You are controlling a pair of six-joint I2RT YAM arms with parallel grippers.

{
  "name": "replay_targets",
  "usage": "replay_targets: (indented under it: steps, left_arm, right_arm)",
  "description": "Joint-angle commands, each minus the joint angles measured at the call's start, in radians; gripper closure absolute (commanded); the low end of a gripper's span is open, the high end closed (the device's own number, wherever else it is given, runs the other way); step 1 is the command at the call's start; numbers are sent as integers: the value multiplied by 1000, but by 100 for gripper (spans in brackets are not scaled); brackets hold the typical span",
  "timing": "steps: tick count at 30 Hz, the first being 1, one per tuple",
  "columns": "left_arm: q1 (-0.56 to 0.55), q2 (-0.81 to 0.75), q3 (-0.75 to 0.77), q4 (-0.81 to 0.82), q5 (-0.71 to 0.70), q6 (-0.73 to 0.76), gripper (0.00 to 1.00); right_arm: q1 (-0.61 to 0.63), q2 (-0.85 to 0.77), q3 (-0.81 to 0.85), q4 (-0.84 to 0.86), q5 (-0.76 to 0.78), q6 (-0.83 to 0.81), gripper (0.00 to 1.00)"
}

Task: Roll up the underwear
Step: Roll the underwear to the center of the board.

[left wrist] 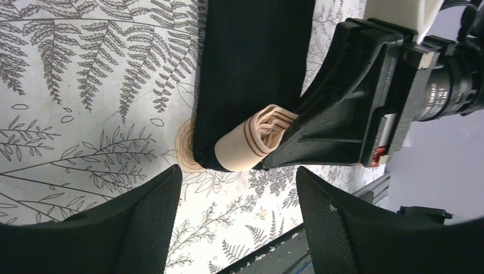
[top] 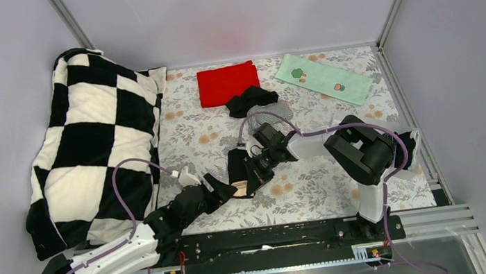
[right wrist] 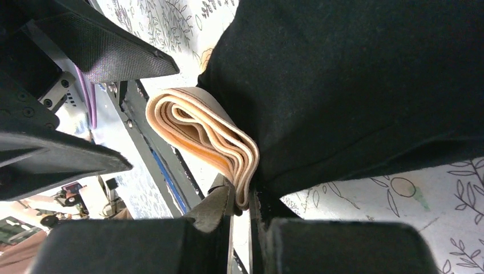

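One tool (right wrist: 242, 197) on rolled underwear (right wrist: 354, 85) edge

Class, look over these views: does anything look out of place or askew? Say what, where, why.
The pale green cloth at the far right lies slanted, while the red cloth sits square. A black brief and a striped brief lie crumpled in a heap at its near edge.

I'm scanning all three feeds for lettering and nothing comes through that I can read. There's just some small pale print on the black round housing (left wrist: 442, 94) of the right arm, left wrist feed, too blurred to make out.
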Motion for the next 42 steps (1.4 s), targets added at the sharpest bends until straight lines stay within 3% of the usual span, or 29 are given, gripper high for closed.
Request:
replay_targets:
  steps: [1,17,34,42]
  left_arm:
    - [6,42,-25,94,-23,40,24]
    - [23,179,-52,238,-6,105,36]
    - [47,342,-56,382,51,156,38]
    - [58,439,-29,363,40,142,57]
  right_arm:
    - [-11,34,20,-102,39,12,100]
    - [-21,46,32,-119,42,15,100]
    - [-24,50,43,-127,40,11,100]
    - [-24,51,40,-115,35,11,100]
